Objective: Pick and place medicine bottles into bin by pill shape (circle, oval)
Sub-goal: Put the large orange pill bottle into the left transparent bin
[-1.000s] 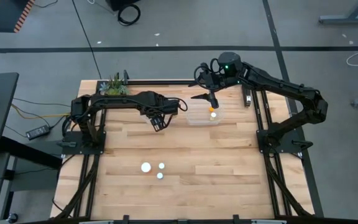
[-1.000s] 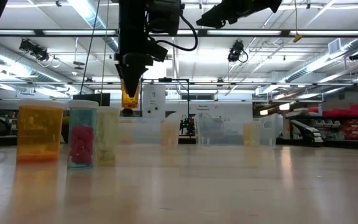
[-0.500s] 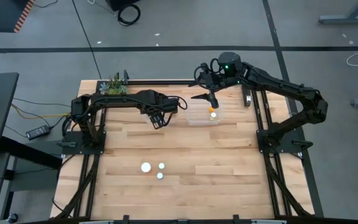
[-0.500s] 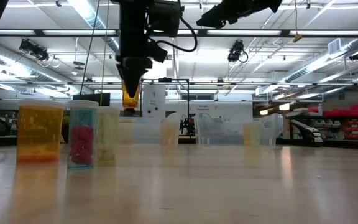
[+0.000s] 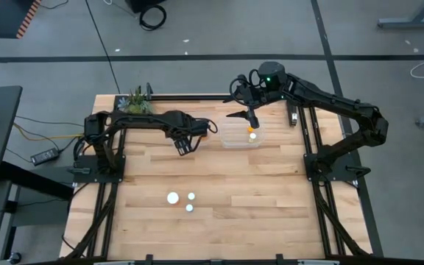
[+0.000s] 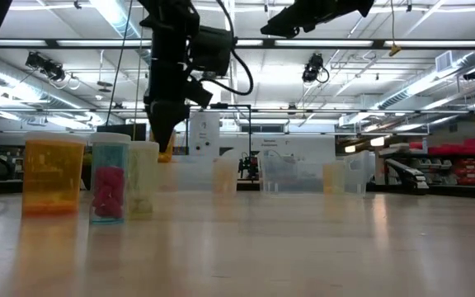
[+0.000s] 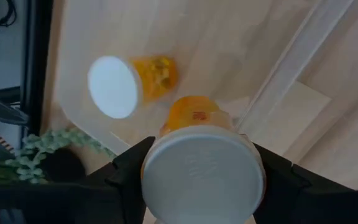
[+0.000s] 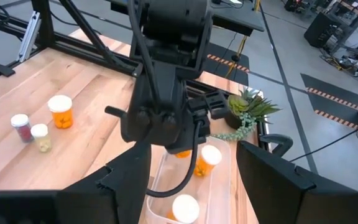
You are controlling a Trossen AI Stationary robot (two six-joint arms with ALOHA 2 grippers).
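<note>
The medicine bottles are split between three places. Three are left standing on the table at the lower centre of the high view: a wider one and two smaller ones. In the low view they are seen at the left as an orange-filled, a pink-filled and a pale-filled bottle. A fourth, the held bottle, is clamped in the left gripper, just left of the clear bin at the upper centre of the high view. The fingers are closed on either side of its white cap, and the amber body points away from the wrist camera.

The bottles are judged to be light, rigid plastic with smooth, rather slippery walls, so a firm but not crushing squeeze is called for. Loose pills inside may shift the weight a little. The best hold is judged to be across the cap or the upper body, where the round section is gripped squarely by the fingers.

In the bin, at least two capped bottles are seen in the right wrist view: one lying on its side and one nearer the camera. Pill shape cannot be told. The right gripper is held above the bin with its fingers spread wide and nothing between them.
</note>
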